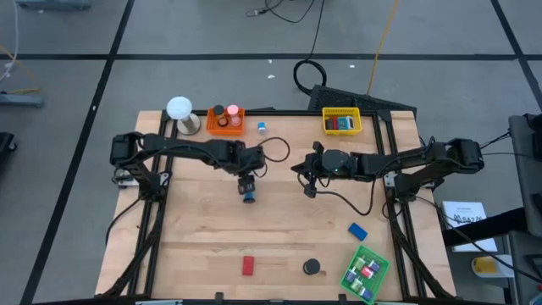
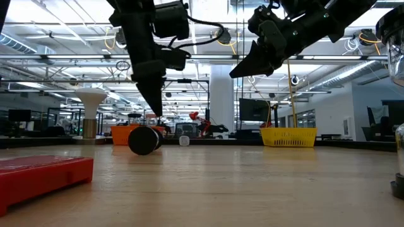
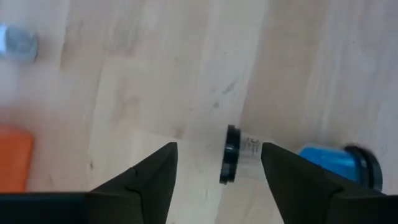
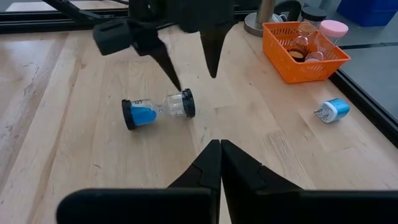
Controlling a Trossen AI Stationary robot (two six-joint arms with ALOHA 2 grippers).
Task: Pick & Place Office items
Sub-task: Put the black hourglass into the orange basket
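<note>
Nearby, orange tray (image 4: 303, 57) and blue-white plug (image 4: 330, 111) beyond fallen hourglass (image 4: 158, 109).

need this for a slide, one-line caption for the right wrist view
Left gripper hangs open over a blue-sand hourglass lying on the wooden table, orange tray behind.

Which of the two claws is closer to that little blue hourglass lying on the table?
Left. The left gripper hangs open right over the hourglass; the right gripper, shut, sits farther off to its side.
</note>
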